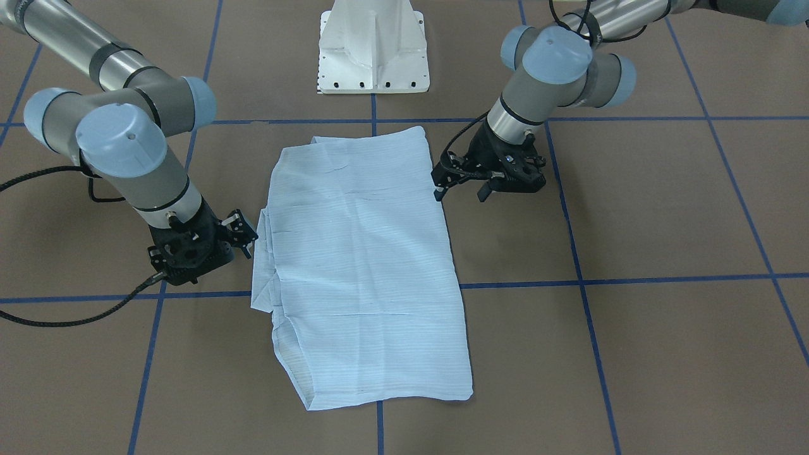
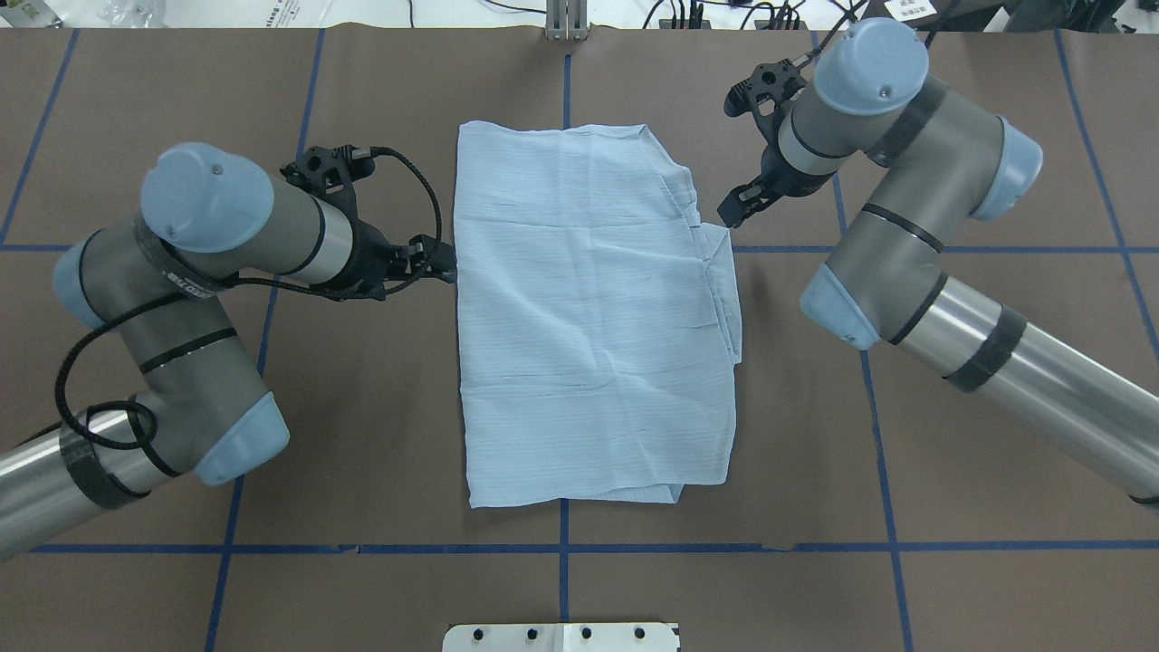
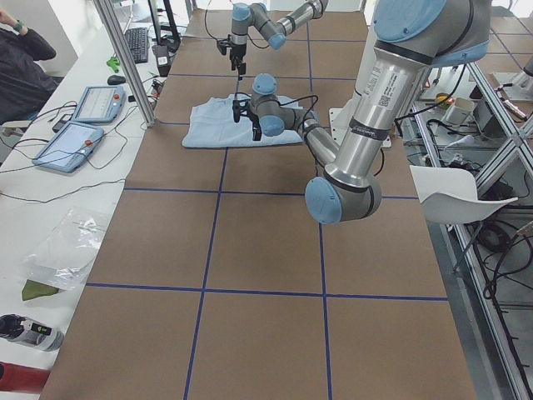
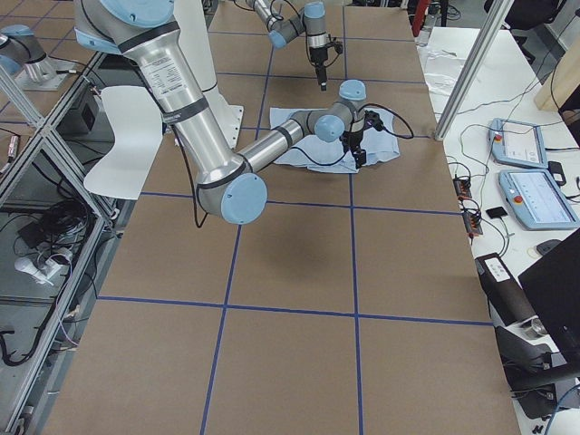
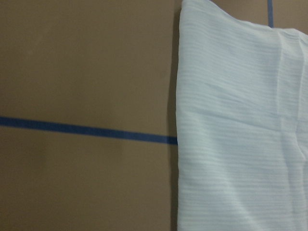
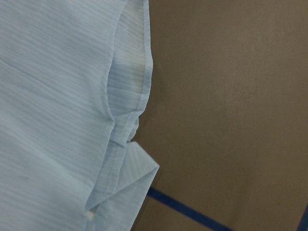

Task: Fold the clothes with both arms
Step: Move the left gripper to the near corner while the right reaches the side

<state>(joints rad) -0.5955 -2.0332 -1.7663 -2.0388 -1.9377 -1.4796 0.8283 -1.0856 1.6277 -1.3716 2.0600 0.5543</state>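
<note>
- Shirt (image 2: pixel 589 317): pale blue, finely striped; lies flat at mid-table (image 2: pixel 362 426) as one oblong, long sides running away from the robot; sits between the two grippers; sleeves, collar and buttons not showing, judged tucked inside.
- Progress: side folds judged done; edge on the robot's left is a clean fold; edge on the robot's right shows stacked layers and a loose corner (image 6: pixel 139 168) poking out; what is left, by my reading, is a crosswise halving, and perhaps a tidying of that corner.
- Left gripper (image 1: pixel 460 191): low, just beside the clean edge, about midway along it; jaws look parted; nothing between them; contact with the cloth cannot be told.
- Right gripper (image 1: pixel 245 235): low, just beside the layered edge, near the loose corner; jaws wide open; holds nothing.
- Wrist views: cloth edge and bare table only; no fingers in sight.
</note>
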